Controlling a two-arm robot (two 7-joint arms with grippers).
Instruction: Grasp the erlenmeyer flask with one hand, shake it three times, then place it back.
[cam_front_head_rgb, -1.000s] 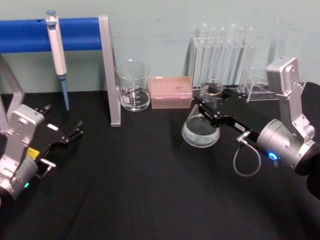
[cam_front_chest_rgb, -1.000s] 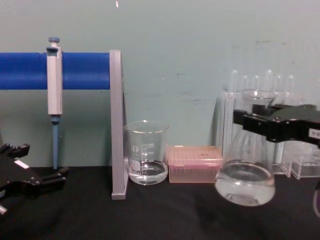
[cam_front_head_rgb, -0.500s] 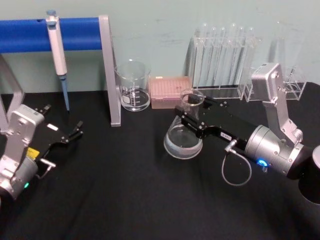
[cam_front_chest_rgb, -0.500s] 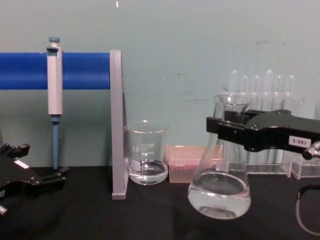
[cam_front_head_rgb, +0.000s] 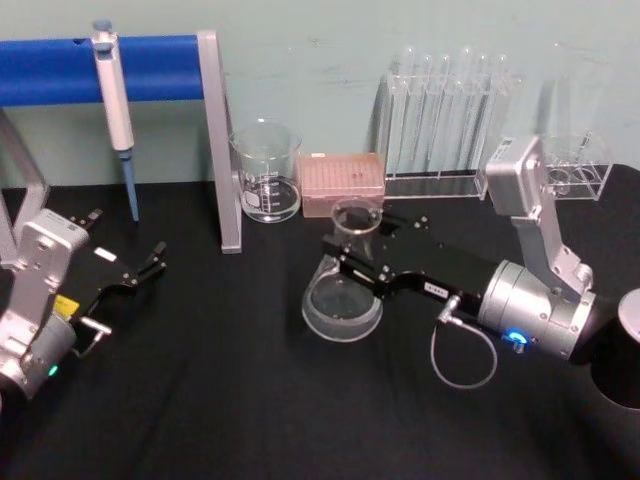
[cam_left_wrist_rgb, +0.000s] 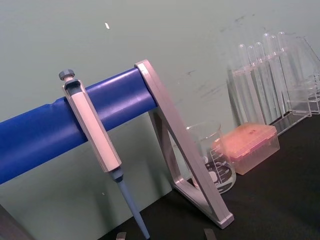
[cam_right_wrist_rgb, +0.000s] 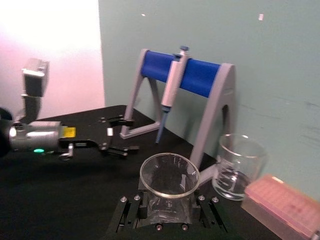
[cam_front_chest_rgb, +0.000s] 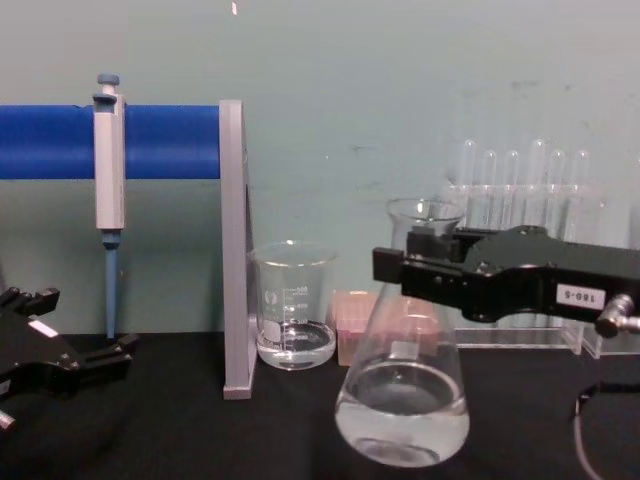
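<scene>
The clear erlenmeyer flask holds a little clear liquid and hangs just above the black table, near its middle. My right gripper is shut on the flask's neck, reaching in from the right. My left gripper rests open at the far left of the table, away from the flask; it appears in the right wrist view too.
A glass beaker stands behind the flask beside a pink tip box. A blue-barred stand holds a pipette. Test tubes in a clear rack stand at the back right.
My right gripper has carried the flask leftward and toward me, lower over the table, away from the test tube rack. The left arm has not moved.
</scene>
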